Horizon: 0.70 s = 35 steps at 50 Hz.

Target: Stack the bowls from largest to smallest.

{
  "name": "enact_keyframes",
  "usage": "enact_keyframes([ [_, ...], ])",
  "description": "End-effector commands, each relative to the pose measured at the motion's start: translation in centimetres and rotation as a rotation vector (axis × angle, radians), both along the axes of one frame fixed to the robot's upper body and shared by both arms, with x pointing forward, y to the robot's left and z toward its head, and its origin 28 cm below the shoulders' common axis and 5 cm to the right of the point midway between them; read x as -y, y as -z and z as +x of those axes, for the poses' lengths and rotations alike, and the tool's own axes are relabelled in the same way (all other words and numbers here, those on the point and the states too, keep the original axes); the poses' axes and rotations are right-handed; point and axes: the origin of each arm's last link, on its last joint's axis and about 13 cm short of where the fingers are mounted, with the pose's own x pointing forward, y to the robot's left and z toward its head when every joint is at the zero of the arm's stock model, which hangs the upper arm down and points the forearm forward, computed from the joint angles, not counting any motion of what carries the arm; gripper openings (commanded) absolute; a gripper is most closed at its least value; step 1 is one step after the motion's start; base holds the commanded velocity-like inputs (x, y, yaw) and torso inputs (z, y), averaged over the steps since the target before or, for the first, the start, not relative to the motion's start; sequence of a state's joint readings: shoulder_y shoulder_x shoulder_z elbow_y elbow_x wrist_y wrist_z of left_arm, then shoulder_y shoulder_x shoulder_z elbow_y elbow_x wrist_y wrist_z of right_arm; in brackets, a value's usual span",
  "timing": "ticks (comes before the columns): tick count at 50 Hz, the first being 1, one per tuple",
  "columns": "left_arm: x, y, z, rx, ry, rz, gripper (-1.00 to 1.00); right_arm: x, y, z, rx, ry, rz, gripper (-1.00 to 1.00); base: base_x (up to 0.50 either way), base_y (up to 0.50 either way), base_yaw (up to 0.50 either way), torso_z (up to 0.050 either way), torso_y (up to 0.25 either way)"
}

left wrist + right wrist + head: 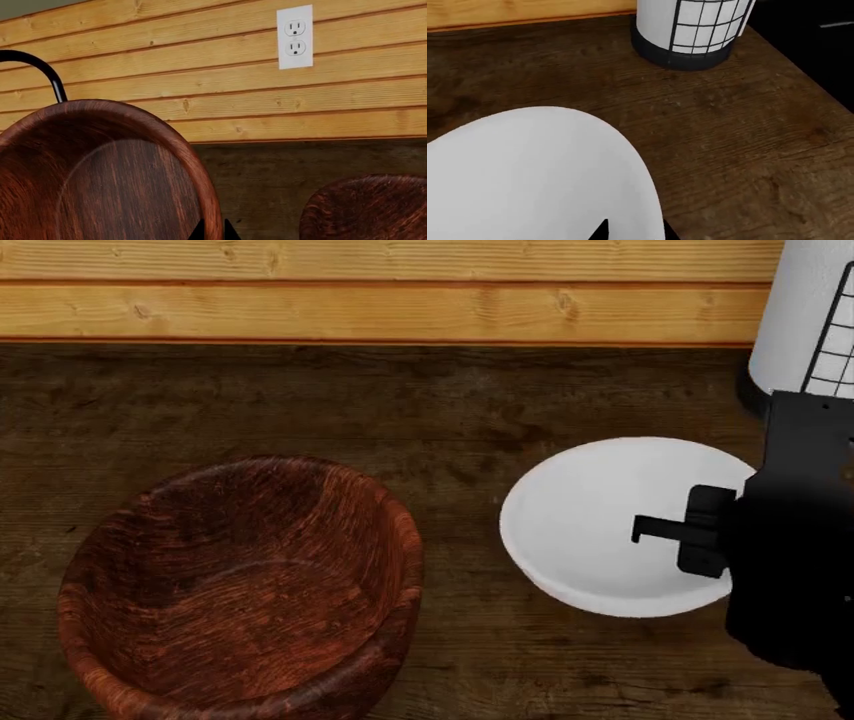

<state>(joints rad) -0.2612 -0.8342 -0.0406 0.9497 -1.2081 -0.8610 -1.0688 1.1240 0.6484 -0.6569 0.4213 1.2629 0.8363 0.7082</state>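
My left gripper (213, 230) is shut on the rim of the large reddish-brown wooden bowl (100, 175), which fills the lower left of the left wrist view. That bowl and the left gripper are outside the head view. The smaller, deeper wooden bowl (240, 590) stands on the dark wooden counter, also visible beside the large one (367, 210). To its right sits the white bowl (601, 525). My right gripper (667, 532) straddles that bowl's right rim, one finger inside and one outside. In the right wrist view the gripper (634, 231) is shut on the white bowl (527, 170).
A white cylinder with black grid lines and a black base (807, 320) stands at the back right, close behind the white bowl (690, 30). A plank wall (400, 290) with an outlet (295, 36) backs the counter. A black curved pipe (47, 70) rises behind the large bowl. The counter's edge (800, 75) runs just right of the cylinder.
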Motion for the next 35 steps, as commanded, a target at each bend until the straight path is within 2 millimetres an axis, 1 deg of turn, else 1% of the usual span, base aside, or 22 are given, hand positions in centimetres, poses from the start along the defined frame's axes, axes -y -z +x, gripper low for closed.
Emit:
enact_keyframes([
  [1, 0.0, -0.4, 0.1, 0.043, 0.006, -0.029, -1.00, -0.1, -2.0, -0.5, 0.141, 0.011, 0.046, -1.00, 0.00, 0.00, 0.00, 0.000, 0.000],
  [5, 0.0, -0.3, 0.2, 0.043, 0.007, -0.019, -1.00, -0.2, -3.3, -0.8, 0.244, 0.020, 0.092, -1.00, 0.00, 0.00, 0.00, 0.000, 0.000],
  [13, -0.1, -0.3, 0.2, 0.046, 0.002, -0.027, -1.00, -1.1, -5.7, -1.8, 0.344, -0.029, 0.169, -1.00, 0.00, 0.00, 0.00, 0.000, 0.000],
  [19, -0.1, -0.3, 0.2, 0.046, 0.003, -0.028, -1.00, -2.2, -8.5, -3.1, 0.444, -0.082, 0.217, -1.00, 0.00, 0.00, 0.00, 0.000, 0.000],
  [29, -0.2, -0.5, 0.1, 0.052, 0.000, -0.028, -1.00, -4.4, -13.2, -6.3, 0.558, -0.227, 0.270, -1.00, 0.00, 0.00, 0.00, 0.000, 0.000],
  [32, -0.2, -0.5, 0.1, 0.052, -0.002, -0.028, -1.00, -5.1, -13.8, -7.3, 0.579, -0.270, 0.289, -1.00, 0.00, 0.00, 0.00, 0.000, 0.000],
  [35, -0.3, -0.6, 0.0, 0.054, -0.004, -0.029, -1.00, -6.0, -14.4, -8.7, 0.601, -0.331, 0.319, -1.00, 0.00, 0.00, 0.00, 0.000, 0.000],
])
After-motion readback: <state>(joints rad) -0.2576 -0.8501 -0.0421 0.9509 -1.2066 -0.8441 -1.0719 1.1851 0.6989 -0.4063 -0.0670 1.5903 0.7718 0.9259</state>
